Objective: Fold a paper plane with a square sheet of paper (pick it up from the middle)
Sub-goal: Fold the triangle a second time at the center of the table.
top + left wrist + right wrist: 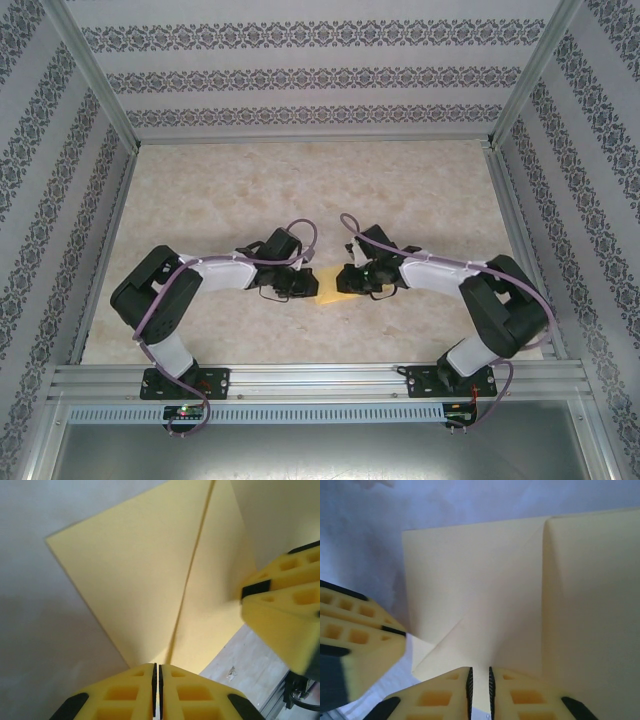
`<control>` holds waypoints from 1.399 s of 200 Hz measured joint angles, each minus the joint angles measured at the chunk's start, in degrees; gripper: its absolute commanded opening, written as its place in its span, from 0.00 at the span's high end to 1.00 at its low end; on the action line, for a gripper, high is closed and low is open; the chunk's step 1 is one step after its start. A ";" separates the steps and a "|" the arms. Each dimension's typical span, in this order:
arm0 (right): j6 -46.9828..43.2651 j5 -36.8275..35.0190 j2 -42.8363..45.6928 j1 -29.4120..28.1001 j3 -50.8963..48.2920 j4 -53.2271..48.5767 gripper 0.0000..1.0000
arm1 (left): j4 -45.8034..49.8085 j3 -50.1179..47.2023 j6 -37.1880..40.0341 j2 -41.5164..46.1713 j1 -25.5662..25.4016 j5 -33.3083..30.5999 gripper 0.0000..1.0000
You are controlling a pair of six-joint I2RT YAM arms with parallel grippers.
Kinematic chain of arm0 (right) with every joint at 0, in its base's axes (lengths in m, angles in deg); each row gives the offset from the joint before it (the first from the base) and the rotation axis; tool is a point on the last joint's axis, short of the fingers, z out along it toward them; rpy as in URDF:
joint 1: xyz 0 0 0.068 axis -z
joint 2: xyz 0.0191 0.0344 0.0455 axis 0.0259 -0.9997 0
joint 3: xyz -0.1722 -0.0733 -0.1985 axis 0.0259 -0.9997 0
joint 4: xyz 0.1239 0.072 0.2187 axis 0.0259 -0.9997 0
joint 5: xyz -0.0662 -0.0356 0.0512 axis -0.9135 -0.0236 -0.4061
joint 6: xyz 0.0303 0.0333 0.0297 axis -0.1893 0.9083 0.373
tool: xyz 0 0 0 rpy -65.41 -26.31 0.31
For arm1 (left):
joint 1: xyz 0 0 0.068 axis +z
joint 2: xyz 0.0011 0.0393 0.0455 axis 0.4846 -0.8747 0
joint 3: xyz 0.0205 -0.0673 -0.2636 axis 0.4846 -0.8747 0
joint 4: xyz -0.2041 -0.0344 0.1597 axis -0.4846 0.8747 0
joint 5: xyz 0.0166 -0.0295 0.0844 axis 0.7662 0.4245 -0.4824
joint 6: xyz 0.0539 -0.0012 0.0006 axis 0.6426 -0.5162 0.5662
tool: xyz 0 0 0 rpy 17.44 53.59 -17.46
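Observation:
The square sheet of paper (328,291) is pale yellow, creased and folded, and lies at mid-table between both grippers. My left gripper (305,287) comes in from the left. In the left wrist view its jaws (157,666) are slightly apart over the paper's near end (145,580), where a long crease runs away from them. My right gripper (345,283) meets the paper from the right. Its jaws (479,670) stand slightly apart, with the folded paper's edge (495,590) running into the gap. Each wrist view also catches the other gripper's yellow fingers (285,610) (355,630) beside the paper.
The marbled beige tabletop (300,190) is ringed by patterned walls and aluminium frame rails (320,375) along the near edge. Both arms are bent inward, elbows out toward the side walls.

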 measured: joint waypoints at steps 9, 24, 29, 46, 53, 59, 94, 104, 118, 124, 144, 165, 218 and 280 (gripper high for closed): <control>0.44 -0.04 1.95 0.66 -0.66 -0.07 0.78 | -0.20 0.00 -0.11 -0.07 -0.52 -0.02 0.86; 1.38 -0.68 6.14 2.29 -2.01 -0.55 0.76 | -0.46 0.00 -0.44 -0.44 -1.44 -0.09 0.86; 1.70 -0.98 7.69 2.91 -2.56 -0.94 0.74 | -0.55 0.00 -0.46 -0.61 -1.73 -0.09 0.86; 2.56 -2.12 11.72 4.72 -3.98 -2.27 0.67 | -0.94 0.00 -0.72 -1.29 -2.64 -0.13 0.86; 2.80 -2.47 13.07 5.40 -4.61 -2.84 0.67 | -1.11 0.00 -0.83 -1.51 -2.97 -0.13 0.86; 2.80 -2.69 14.29 6.16 -5.20 -3.37 0.66 | -1.25 0.00 -0.90 -1.64 -3.26 -0.15 0.86; 3.67 -1.97 18.69 9.64 -9.03 -4.59 0.58 | -2.71 -0.09 -2.01 -2.16 -5.27 -0.13 0.86; 3.91 -0.79 18.73 9.88 -9.77 -4.02 0.58 | -3.65 -0.39 -2.91 -2.23 -5.84 -0.11 0.86; 4.76 1.22 18.67 9.86 -10.47 -2.54 0.57 | -4.68 -0.55 -3.91 -2.49 -6.69 -0.09 0.86; 5.25 2.29 18.49 9.86 -10.71 -1.49 0.57 | -5.31 -0.55 -4.39 -2.69 -7.19 -0.13 0.86; 6.40 4.94 17.31 9.81 -10.95 1.40 0.56 | -7.19 -0.55 -6.40 -3.21 -8.61 -0.04 0.86; 7.13 6.91 15.56 9.79 -11.04 4.04 0.56 | -9.64 -0.70 -8.72 -4.00 -9.51 0.15 0.86; 8.26 9.22 8.57 8.35 -11.63 9.81 0.65 | -13.55 -1.77 -13.31 -4.24 -9.90 0.79 0.85; 9.27 10.64 3.06 6.84 -11.69 15.80 0.88 | -9.66 -1.77 -11.82 2.10 -9.84 -0.55 0.66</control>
